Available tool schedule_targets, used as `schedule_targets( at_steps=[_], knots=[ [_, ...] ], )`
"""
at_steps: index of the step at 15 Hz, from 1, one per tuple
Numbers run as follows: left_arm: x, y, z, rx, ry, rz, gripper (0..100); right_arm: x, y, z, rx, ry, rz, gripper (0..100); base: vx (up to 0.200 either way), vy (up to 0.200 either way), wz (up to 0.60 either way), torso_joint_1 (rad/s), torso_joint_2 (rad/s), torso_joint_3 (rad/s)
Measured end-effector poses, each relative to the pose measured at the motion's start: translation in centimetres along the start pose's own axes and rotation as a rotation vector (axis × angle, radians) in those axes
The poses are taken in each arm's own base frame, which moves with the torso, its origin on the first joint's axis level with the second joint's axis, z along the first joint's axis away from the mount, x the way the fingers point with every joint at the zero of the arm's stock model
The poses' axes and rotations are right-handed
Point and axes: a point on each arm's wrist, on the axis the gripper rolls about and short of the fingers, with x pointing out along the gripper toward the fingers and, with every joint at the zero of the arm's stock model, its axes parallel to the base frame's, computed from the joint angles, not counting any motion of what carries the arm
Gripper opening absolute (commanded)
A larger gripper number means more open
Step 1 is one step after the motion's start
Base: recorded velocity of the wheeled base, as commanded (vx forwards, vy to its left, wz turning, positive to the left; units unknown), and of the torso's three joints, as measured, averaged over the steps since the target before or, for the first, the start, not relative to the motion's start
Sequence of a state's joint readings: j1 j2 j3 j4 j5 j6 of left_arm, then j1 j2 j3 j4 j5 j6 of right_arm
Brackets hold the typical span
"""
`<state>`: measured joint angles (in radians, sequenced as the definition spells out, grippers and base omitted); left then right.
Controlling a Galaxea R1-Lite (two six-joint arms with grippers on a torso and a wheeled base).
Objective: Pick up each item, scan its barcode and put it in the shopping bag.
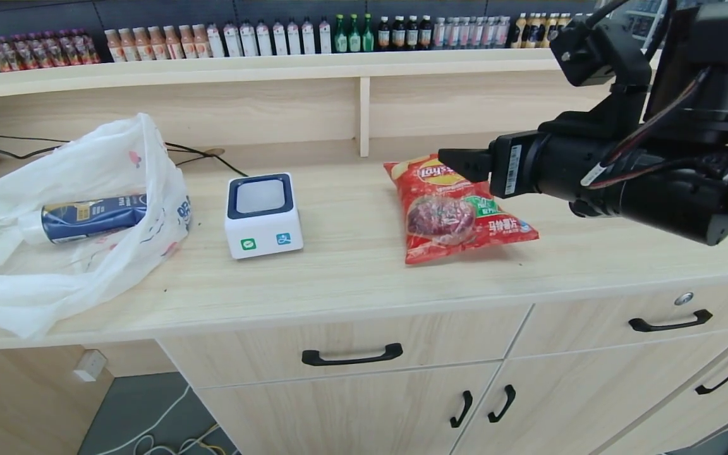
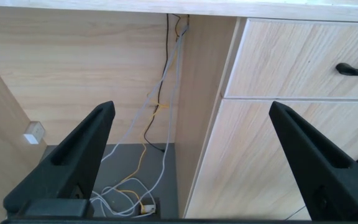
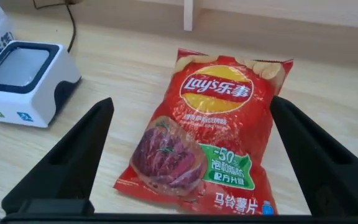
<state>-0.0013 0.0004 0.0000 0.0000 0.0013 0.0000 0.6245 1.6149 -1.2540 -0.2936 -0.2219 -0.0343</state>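
A red bag of chips (image 1: pixel 452 208) lies flat on the wooden counter (image 1: pixel 351 265), right of the middle. My right gripper (image 1: pixel 465 165) hovers over the bag's far end, open. In the right wrist view the chips (image 3: pixel 213 130) lie between and below the spread fingers (image 3: pixel 79 162) of the right gripper (image 3: pixel 191 102), with no contact. A white scanner (image 1: pixel 263 215) with a dark-rimmed top stands mid-counter, the scanner (image 3: pixel 23 81) left of the chips. The white shopping bag (image 1: pixel 54 253) slumps at the left with a blue bottle (image 1: pixel 92 218) inside. My left gripper (image 2: pixel 191 106) is open below the counter, facing the cabinet.
A raised shelf (image 1: pixel 263 66) with a row of bottles (image 1: pixel 313 35) runs along the back, with a divider post (image 1: pixel 364 117) under it. A black cable (image 1: pixel 212 155) trails behind the scanner. Drawer handles (image 1: pixel 351 357) line the cabinet front; loose cables (image 2: pixel 148 180) hang in the recess.
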Motion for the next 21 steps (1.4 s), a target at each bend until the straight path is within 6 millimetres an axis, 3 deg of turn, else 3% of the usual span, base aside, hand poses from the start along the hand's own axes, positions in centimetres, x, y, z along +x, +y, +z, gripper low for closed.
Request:
schedule_targets(
  at_steps=[7, 12, 17, 21],
  knots=[
    [0.0, 0.0, 0.0, 0.0, 0.0, 0.0, 100, 2.5, 0.2, 1.2, -0.045, 0.204, -0.045, 100, 0.0, 0.0, 0.0, 0.0, 0.0, 0.0],
    [0.0, 0.0, 0.0, 0.0, 0.0, -0.001, 100, 5.6, 0.6, 1.7, -0.053, 0.29, -0.087, 100, 0.0, 0.0, 0.0, 0.0, 0.0, 0.0],
    [0.0, 0.0, 0.0, 0.0, 0.0, -0.001, 100, 8.7, 0.9, 0.0, 0.017, 0.359, -0.16, 100, 0.0, 0.0, 0.0, 0.0, 0.0, 0.0],
    [0.0, 0.0, 0.0, 0.0, 0.0, 0.0, 100, 9.9, 0.7, -1.0, 0.015, 0.376, -0.206, 100, 0.0, 0.0, 0.0, 0.0, 0.0, 0.0]
  ],
)
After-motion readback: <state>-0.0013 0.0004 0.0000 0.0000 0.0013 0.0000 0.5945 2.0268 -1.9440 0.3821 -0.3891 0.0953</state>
